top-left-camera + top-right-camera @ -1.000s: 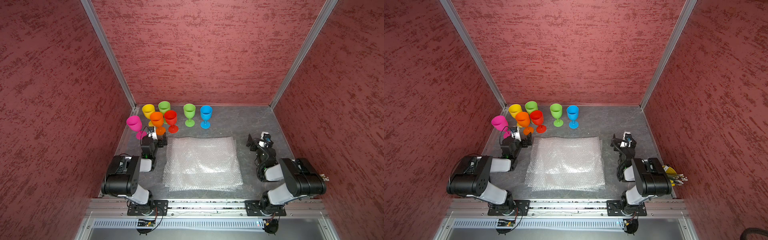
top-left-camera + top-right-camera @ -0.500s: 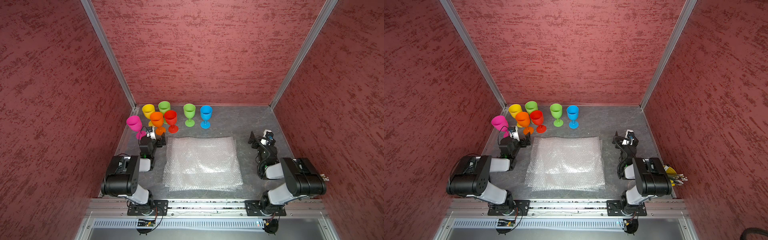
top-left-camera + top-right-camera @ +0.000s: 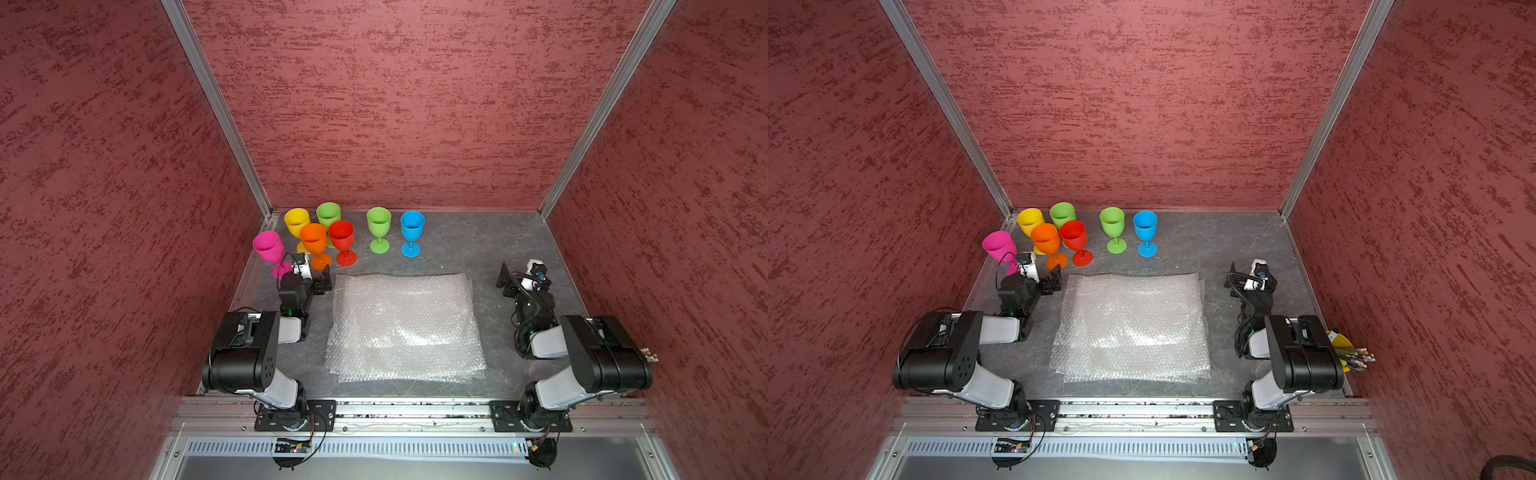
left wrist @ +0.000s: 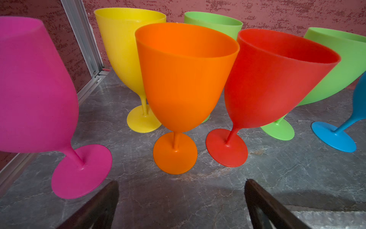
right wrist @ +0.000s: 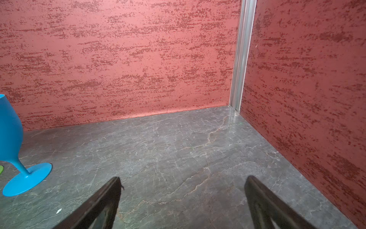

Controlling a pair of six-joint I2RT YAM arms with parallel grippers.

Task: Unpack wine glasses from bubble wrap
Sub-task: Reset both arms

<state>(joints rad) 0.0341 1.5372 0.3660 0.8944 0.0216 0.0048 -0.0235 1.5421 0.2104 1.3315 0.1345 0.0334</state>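
We judge the unpacking essentially complete: in a top view all seven goblets (image 3: 343, 237) stand bare and upright at centre-left, the bubble wrap (image 3: 403, 324) lies flat below them, and the left gripper (image 4: 181, 181) and right gripper (image 5: 183, 177) gape wide, empty.

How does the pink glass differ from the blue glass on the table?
Colour: the pink glass is pink, the blue glass blue. Place: the pink glass stands beside the side wall; the blue glass ends the row, toward the middle. Both stand upright, unwrapped, same stemmed shape.
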